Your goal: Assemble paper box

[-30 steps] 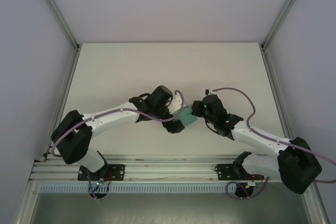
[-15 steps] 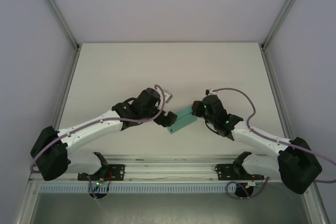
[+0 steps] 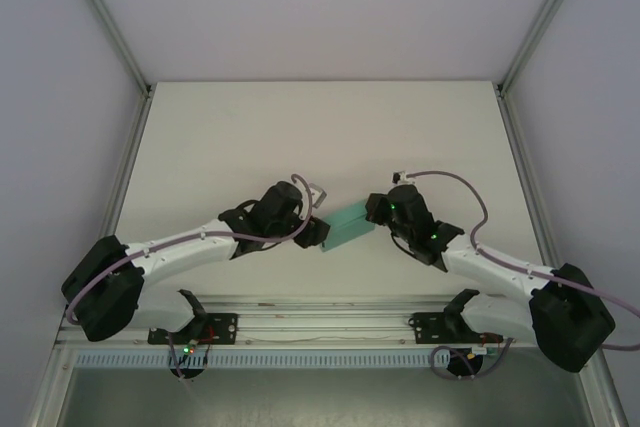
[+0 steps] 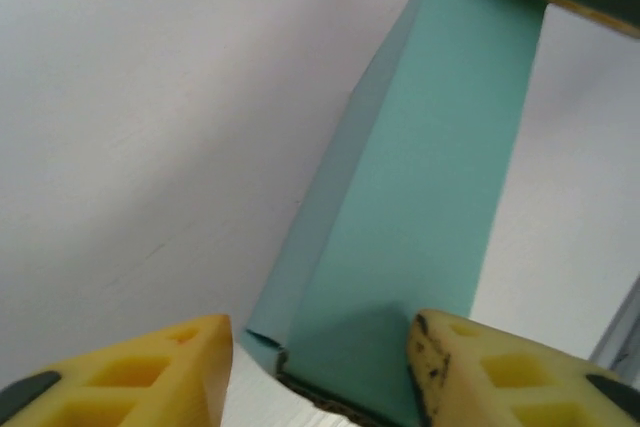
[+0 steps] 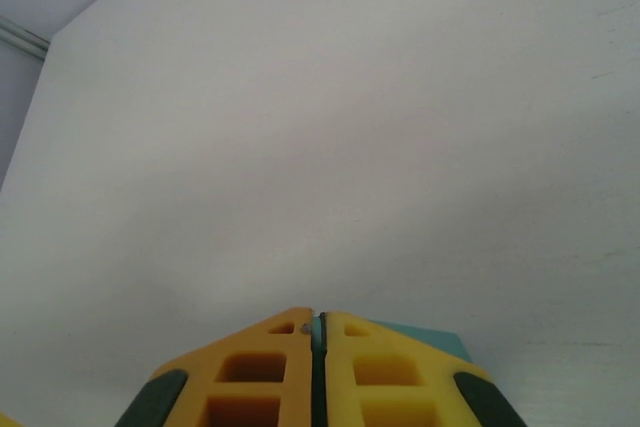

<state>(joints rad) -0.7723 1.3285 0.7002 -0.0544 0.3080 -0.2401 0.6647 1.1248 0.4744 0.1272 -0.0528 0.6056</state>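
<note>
Paper box (image 3: 349, 225) sits pretty much dead centre of the overhead frame, stretched between the two arms over the white table (image 3: 300, 127). Right gripper (image 5: 316, 325) has its yellow fingers pressed together on a thin edge of the teal card, so it's pinching the box's upper-right end. Left gripper (image 4: 320, 342) is at the lower-left end with fingers apart, one on each side. In its wrist view the lower-right finger (image 4: 480, 377) touches the card, while the lower-left one sits just beside the corner.
</note>
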